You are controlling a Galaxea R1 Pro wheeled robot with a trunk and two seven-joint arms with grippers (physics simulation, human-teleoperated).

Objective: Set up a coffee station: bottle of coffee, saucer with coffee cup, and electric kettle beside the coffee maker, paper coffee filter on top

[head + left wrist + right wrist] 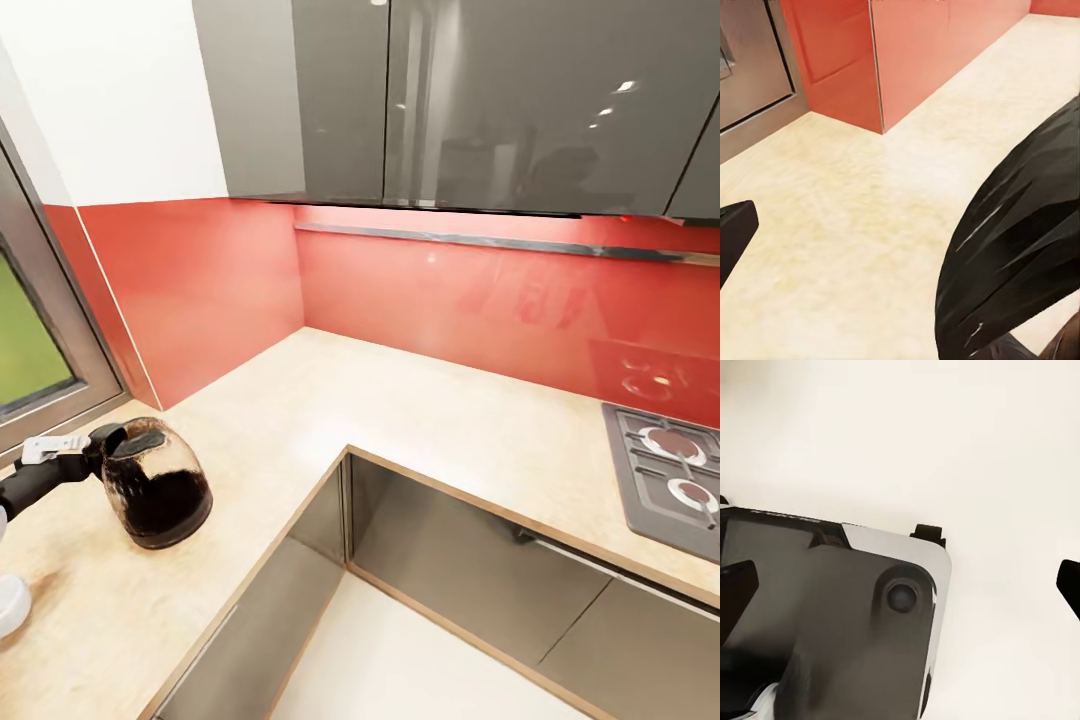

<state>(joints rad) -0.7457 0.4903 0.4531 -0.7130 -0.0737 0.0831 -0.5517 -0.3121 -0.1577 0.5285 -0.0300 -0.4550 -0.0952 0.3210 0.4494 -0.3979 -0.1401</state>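
One kettle point(157, 483) stands on our counter point(400, 410) at near left in the head view, our left gripper point(88, 455) open at its handle. Left wrist: black kettle fills one side. Right wrist: fingertips point(735, 592) spread apart, holding nothing.

Left claw point(95, 450) open, arm outstretched

One rounded clear glass kettle point(157, 485), dark in its lower half, stands on one beige speckled surface point(400, 420). One grey hob point(665, 480) shows two round burners. Two glossy grey wall cabinet doors point(400, 100) hang above.
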